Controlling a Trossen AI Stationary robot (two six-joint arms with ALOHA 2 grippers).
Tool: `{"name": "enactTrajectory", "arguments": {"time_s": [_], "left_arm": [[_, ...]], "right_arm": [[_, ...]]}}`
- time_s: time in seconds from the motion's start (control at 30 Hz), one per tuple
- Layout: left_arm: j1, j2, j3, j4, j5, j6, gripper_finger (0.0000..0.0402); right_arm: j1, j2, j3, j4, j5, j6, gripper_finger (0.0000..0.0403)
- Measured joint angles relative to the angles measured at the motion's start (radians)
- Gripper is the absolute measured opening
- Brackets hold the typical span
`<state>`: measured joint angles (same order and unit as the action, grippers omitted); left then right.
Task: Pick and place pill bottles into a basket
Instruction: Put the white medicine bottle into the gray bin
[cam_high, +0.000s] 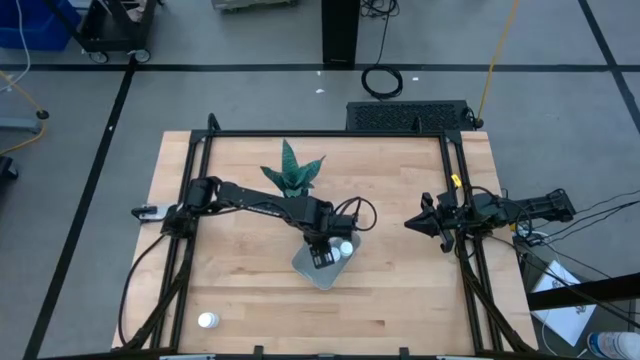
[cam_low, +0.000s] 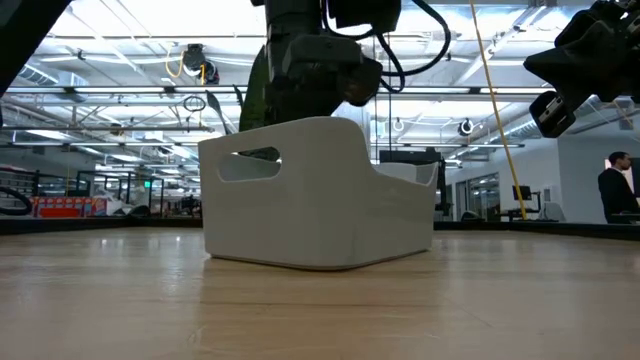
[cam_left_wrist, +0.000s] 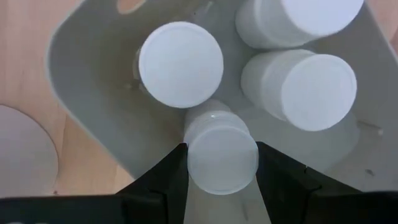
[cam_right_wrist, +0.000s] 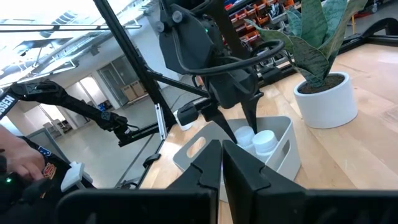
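While its base is hidden, left gripper (cam_left_wrist: 221, 163) apparently clasps a pill bottle (cam_left_wrist: 222, 154).

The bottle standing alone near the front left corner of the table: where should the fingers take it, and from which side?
Grip the lone bottle across its round body just under the cap, coming straight down from above. It seems to stand upright with bare table all round it, so any pinch direction looks free. The left gripper, nearer to it, is over the basket with a bottle between its fingers.

The left gripper (cam_high: 322, 257) hides part of the basket (cam_high: 305, 266).
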<state>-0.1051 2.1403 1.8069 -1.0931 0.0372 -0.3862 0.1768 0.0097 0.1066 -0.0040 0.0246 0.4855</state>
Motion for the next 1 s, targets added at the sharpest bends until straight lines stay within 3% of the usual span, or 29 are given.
{"name": "enactTrajectory", "arguments": {"time_s": [0.33,1.0], "left_arm": [[0.000,0.000,-0.005,0.029,0.015,-0.006,0.0209],[-0.001,-0.062,0.021,-0.022,0.037,-0.062,0.0225]], "right_arm": [[0.000,0.000,0.000,0.000,0.000,0.000,0.0009],[0.000,0.000,0.000,0.000,0.000,0.000,0.0008]]}}
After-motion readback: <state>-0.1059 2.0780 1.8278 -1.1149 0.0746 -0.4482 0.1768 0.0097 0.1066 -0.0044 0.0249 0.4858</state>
